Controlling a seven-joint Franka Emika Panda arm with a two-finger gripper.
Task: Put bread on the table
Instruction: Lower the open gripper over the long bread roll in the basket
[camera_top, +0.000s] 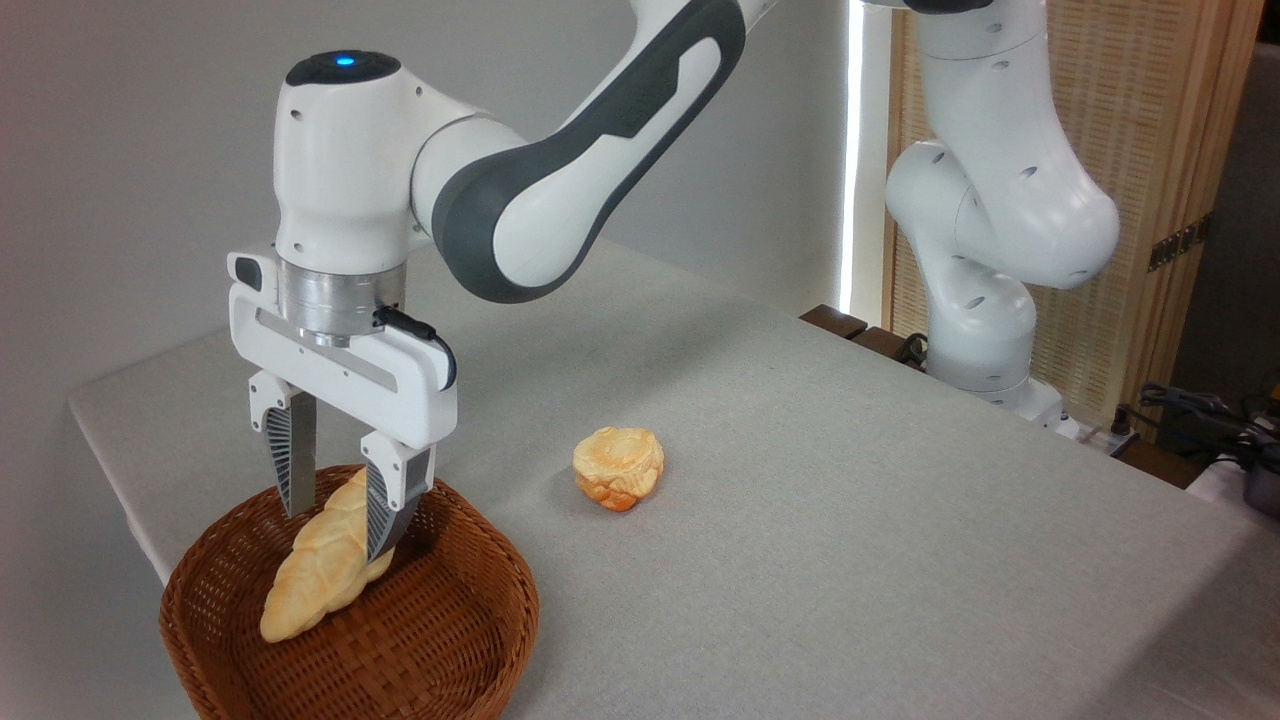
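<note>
Two-finger white gripper straddling the upper end of the long, pale golden braided bread, fingers spread, not yet pinching. Loaf leaning in the round brown wicker basket at seven o'clock, ready for lifting out. Small round orange-brown bun mid-way across the light grey fabric-covered table; slatted wooden screen at two o'clock.

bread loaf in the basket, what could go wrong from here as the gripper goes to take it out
1. The gripper straddles the bread near its upper, tapered end, so the long lower part may swing or slip out when lifted.
2. The loaf's lower tip lies close to the basket wall; it might catch on the rim and drag the basket.
3. The bun sits on the table nearby, so a close placement could knock it.
</note>
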